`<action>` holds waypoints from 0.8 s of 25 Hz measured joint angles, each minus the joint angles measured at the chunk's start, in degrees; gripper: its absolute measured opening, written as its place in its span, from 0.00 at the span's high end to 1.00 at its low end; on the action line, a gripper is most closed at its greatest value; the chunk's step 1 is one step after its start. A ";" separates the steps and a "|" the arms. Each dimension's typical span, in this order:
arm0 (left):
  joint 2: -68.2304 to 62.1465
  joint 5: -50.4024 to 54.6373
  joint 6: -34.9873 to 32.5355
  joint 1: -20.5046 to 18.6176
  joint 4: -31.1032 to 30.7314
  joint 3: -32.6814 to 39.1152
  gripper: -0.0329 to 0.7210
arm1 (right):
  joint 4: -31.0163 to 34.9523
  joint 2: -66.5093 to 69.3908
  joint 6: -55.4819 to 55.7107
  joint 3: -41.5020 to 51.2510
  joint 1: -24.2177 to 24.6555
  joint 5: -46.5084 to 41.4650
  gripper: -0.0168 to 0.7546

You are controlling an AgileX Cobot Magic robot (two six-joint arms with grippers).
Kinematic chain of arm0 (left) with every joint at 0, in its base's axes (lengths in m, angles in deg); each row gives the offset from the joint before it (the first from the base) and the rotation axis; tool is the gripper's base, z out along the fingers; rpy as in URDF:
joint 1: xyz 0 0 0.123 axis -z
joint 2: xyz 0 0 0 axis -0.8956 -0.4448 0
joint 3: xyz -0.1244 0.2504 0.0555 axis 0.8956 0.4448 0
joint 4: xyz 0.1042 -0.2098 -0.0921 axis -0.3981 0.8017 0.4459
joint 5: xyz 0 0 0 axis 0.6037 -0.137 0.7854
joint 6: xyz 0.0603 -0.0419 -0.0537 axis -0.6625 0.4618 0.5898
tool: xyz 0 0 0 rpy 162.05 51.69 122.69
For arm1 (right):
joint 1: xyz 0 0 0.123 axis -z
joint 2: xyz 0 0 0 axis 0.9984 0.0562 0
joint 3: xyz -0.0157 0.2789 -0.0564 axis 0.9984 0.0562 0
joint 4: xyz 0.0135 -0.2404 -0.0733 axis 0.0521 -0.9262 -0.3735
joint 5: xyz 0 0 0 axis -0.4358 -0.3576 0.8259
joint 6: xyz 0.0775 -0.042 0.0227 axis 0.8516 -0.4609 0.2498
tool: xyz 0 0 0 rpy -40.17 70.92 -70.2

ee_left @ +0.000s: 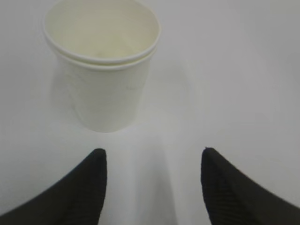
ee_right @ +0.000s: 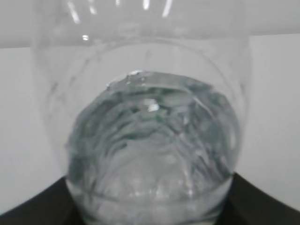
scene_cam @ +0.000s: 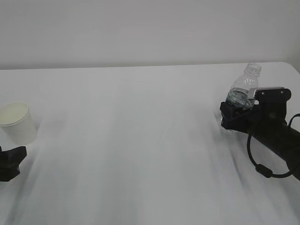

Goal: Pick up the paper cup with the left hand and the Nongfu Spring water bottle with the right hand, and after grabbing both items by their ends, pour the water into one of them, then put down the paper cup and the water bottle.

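Left tool short of the cup; right tool around the bottle's lower body.

On the left of the white surface (scene_cam: 140, 140), the small off-white paper cup (ee_left: 104, 65) stands upright, just ahead and a little left of the black left tool (ee_left: 152, 187), whose jaws stand apart and empty, nothing between them and the cup. Far right, the small clear ribbed plastic water bottle (scene_cam: 244, 89) stands roughly upright, its neck tipped slightly right, partly filled with clear water (ee_right: 154, 140). The black right tool (scene_cam: 239, 112) brackets its lower half; I cannot tell whether the grip is firm. Bare surface lies between the two.
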 joint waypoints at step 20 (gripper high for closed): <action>0.00 0.00 0.00 0.00 -0.58 0.00 0.36 | -3.04 -0.32 -5.61 0.49 0.00 0.08 0.47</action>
